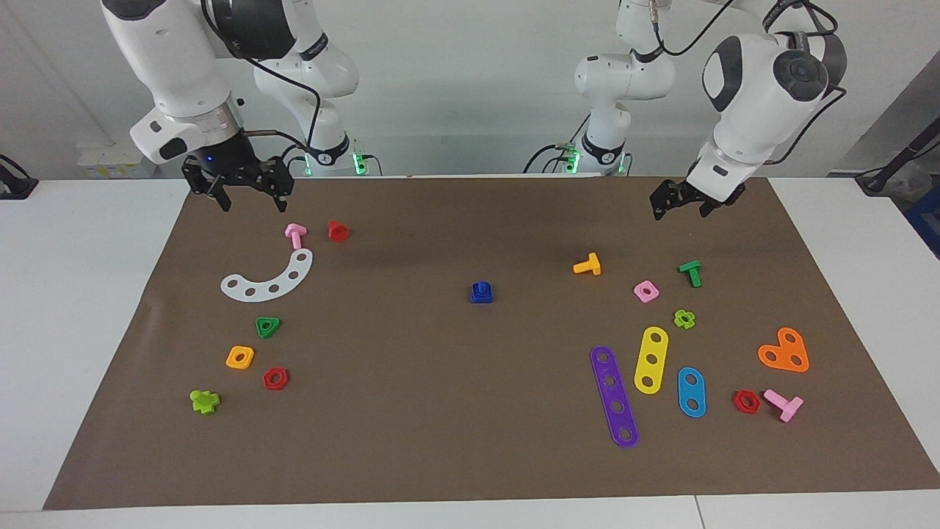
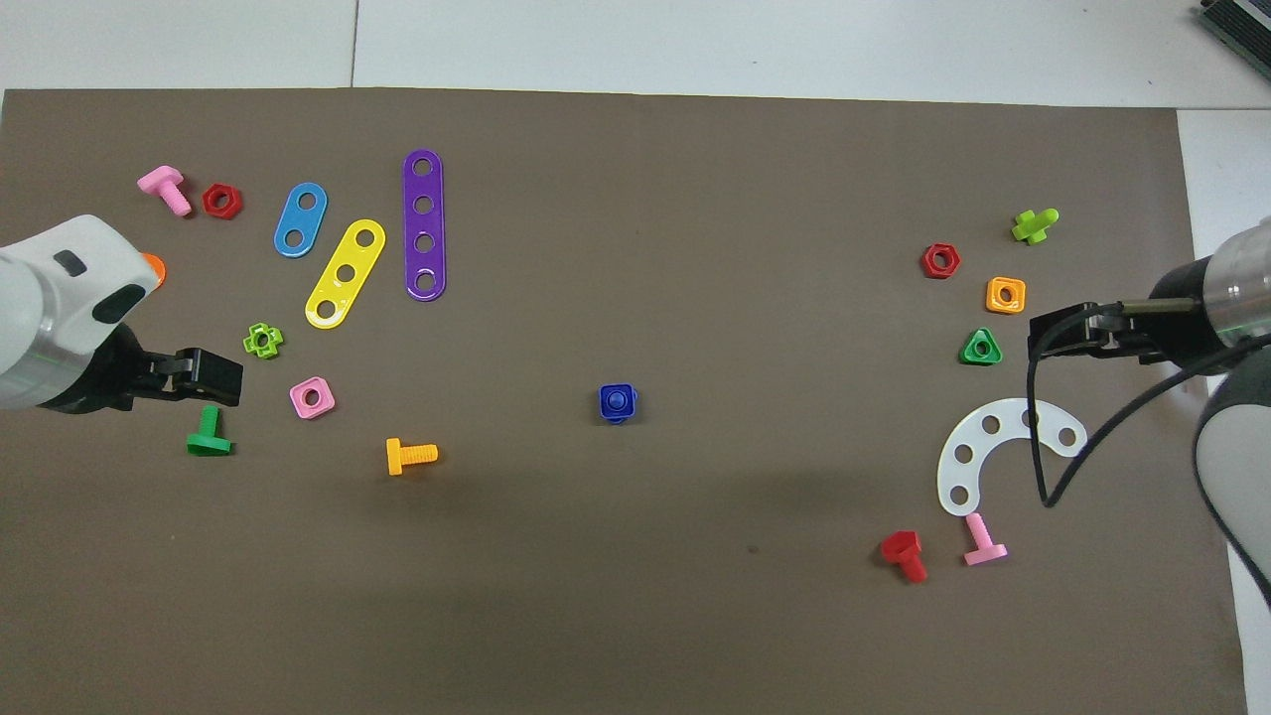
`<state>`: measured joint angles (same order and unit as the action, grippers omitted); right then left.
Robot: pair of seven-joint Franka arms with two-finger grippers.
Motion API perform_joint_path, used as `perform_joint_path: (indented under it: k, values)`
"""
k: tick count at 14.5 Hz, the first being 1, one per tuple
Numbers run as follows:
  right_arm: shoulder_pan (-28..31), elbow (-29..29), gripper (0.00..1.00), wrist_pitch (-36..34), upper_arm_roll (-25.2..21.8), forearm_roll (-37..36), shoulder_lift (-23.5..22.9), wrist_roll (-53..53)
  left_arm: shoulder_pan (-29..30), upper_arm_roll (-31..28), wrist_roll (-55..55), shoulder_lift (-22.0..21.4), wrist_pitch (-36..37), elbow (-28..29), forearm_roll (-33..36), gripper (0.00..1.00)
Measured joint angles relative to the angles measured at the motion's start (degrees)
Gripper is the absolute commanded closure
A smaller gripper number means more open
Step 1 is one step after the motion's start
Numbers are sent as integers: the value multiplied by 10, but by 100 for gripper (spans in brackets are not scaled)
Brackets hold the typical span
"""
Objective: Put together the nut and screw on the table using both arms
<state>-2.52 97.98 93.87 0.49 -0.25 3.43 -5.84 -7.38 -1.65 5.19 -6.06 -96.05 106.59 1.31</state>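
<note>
The blue square nut (image 1: 481, 297) and the blue screw (image 1: 481, 286) sit joined as one piece in the middle of the brown mat (image 1: 411, 411) on the table. In the overhead view the screw's round shaft end (image 2: 618, 398) shows in the hole of the nut (image 2: 605, 393). Both grippers are up in the air and away from the piece. My right gripper (image 1: 252, 197) is open and empty over the mat's edge by the pink bolt (image 1: 295, 234). My left gripper (image 1: 681, 206) is open and empty over the mat above the green bolt (image 1: 691, 272).
Toward the right arm's end lie a white curved strip (image 1: 272, 279), red bolt (image 1: 338, 231), green triangular nut (image 1: 267, 327), orange nut (image 1: 240, 357) and red nut (image 1: 275, 378). Toward the left arm's end lie an orange bolt (image 1: 587, 265), pink nut (image 1: 646, 291) and purple (image 1: 614, 397), yellow (image 1: 651, 360) and blue strips (image 1: 691, 391).
</note>
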Motion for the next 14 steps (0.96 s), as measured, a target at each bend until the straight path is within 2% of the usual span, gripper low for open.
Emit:
perform_joint_path:
  k: [3,6,14]
  values:
    - [0,0,0,0,0,0,0,0,13,0,-1,0,-8,-32,1,0]
    - [1,0,0,0,-1,0,0,0,14,1,-1,3,-36,-34,1,0]
    - [5,0,0,0,-1,0,0,0,15,1,-23,4,-44,-34,1,0]
